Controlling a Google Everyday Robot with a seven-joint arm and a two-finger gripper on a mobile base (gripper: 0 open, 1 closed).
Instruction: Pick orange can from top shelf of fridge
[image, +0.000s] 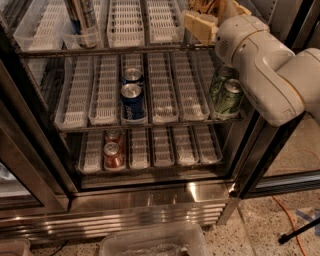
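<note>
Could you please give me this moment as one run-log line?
phase: reach | gripper: top shelf, right end, at orange can | grasp: unclear

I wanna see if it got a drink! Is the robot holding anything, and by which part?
That cannot be told. The gripper is up at the right end of the top shelf, partly cut off by the picture's top edge.
</note>
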